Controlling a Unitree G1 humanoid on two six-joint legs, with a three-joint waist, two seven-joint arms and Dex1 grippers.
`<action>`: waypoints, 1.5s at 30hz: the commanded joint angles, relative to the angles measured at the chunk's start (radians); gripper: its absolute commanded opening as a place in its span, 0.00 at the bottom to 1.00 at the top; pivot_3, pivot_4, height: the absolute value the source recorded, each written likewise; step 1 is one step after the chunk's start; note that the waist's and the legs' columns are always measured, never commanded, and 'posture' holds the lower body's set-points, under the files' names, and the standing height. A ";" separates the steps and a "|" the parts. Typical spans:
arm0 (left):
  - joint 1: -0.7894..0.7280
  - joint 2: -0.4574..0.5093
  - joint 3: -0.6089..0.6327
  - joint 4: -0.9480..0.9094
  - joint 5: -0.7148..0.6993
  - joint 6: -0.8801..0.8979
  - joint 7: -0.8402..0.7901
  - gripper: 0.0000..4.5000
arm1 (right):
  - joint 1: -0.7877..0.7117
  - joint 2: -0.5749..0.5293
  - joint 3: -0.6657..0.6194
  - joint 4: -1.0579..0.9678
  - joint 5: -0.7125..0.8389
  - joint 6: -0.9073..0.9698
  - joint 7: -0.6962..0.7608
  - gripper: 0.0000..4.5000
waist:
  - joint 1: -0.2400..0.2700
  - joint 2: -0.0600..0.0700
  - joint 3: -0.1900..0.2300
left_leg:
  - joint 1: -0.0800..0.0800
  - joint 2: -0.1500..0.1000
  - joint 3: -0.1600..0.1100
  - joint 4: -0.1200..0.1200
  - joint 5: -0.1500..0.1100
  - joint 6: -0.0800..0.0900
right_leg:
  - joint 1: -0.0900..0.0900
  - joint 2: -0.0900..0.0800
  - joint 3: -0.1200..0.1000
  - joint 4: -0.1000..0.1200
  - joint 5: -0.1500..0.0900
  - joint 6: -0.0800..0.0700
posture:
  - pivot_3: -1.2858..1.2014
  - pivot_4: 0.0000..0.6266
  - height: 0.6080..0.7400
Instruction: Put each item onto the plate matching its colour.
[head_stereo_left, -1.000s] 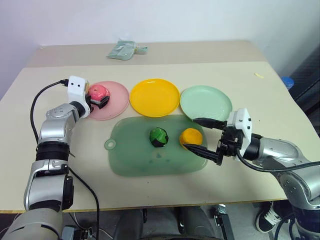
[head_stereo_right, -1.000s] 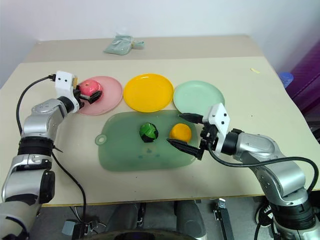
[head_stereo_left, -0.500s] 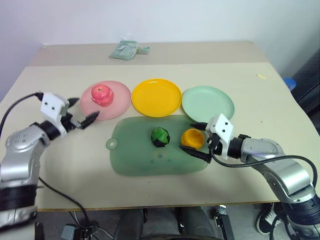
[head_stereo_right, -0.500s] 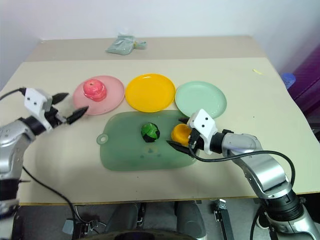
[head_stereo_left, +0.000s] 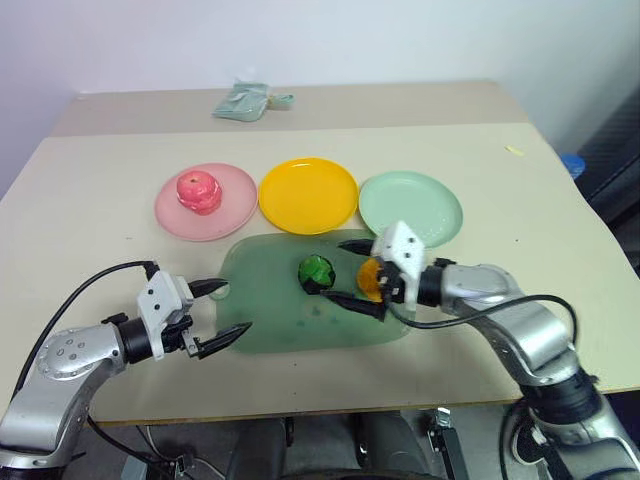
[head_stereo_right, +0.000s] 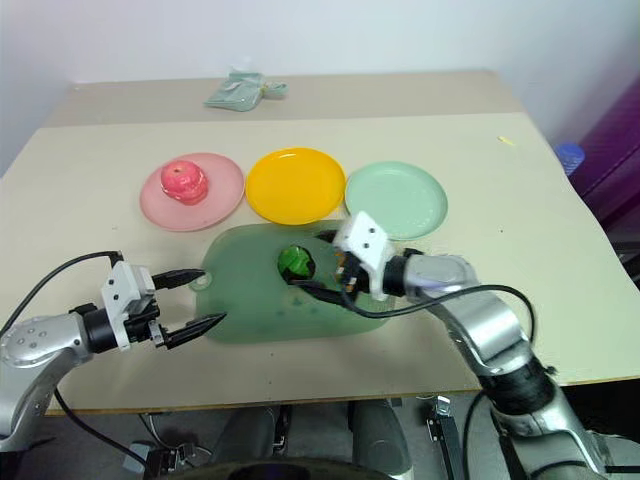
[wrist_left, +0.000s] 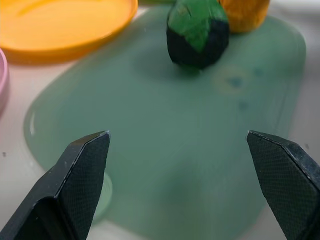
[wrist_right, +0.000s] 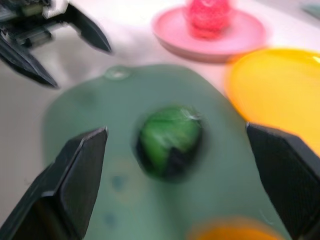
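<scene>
One item is sorted: the pink-red toy apple (head_stereo_left: 199, 190) sits on the round pink plate (head_stereo_left: 232, 213). Right pincer (head_stereo_left: 354, 274), spread wide, points at the dark green lumpy toy (head_stereo_left: 317, 272) on the translucent green board (head_stereo_left: 270, 320); left pincer (head_stereo_left: 218, 311) gapes empty, near left.

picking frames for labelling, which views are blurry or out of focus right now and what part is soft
Right wrist view: soft all over, the green toy, pink plate and left gripper smeared. Left wrist view: the green toy and green board fairly crisp, near fingers slightly soft. Left eye view: sharp; the right gripper readable.
</scene>
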 joint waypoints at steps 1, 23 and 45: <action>0.024 -0.004 0.000 -0.034 0.003 -0.046 -0.018 0.98 | -0.055 0.036 0.054 0.035 -0.071 0.051 -0.055 1.00 | 0.004 0.000 0.000 | 0.000 0.000 0.000 0.000 0.000 0.000 | 0.000 0.000 0.000 0.000 0.000 0.000 | 0.52 0.24 1.00; 0.022 -0.046 -0.036 -0.055 0.002 -0.070 0.011 1.00 | -0.214 0.043 -0.293 0.278 -0.125 0.151 -0.250 0.37 | 0.002 0.000 0.000 | 0.000 -0.002 0.000 0.000 0.000 0.000 | 0.000 -0.001 0.000 -0.001 0.000 0.000 | 0.52 0.24 1.00; -0.045 -0.058 -0.088 -0.021 0.016 -0.084 0.003 1.00 | 0.176 -0.228 -0.259 0.126 -0.014 -0.165 0.231 0.86 | -0.003 0.004 0.001 | 0.001 0.000 0.002 -0.001 -0.001 0.001 | 0.002 0.001 0.001 -0.002 0.000 0.000 | 0.52 0.24 1.00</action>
